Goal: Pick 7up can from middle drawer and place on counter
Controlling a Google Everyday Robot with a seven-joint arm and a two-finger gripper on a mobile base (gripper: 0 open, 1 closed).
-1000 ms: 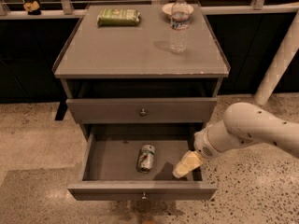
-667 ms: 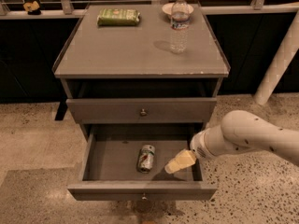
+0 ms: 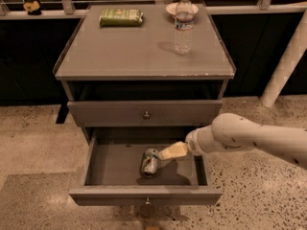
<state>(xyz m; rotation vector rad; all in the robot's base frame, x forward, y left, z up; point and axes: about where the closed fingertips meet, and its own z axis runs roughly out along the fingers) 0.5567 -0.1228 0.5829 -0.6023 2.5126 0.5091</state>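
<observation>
The 7up can [image 3: 149,162] lies on its side on the floor of the open middle drawer [image 3: 112,166], low in the frame and just left of centre. It has not shifted over the last second. What has changed is the gripper [image 3: 172,151]. A second ago it hung toward the drawer's right side, well apart from the can. It has since travelled leftward and now sits just beside the can's upper right end. We cannot tell whether it is touching yet, but it is spread open, though only a pale wedge-shaped tip shows. We judge the reach nearly done and the grasp next; nothing is lifted yet.

The can is small and silvery with a green-and-white label, its long axis running roughly front to back with a slight tilt. A soft shadow falls beside it. Lying down like this, we expect it could roll if nudged from the side.

The white arm [image 3: 249,138] enters from the right edge of the frame. Above the open drawer, the upper drawer [image 3: 110,113] is closed. At the top of the frame the counter [image 3: 139,56] carries a water bottle [image 3: 183,25] right of centre, a dish [image 3: 169,7] behind it, and a green packet [image 3: 121,17] at upper left.
</observation>
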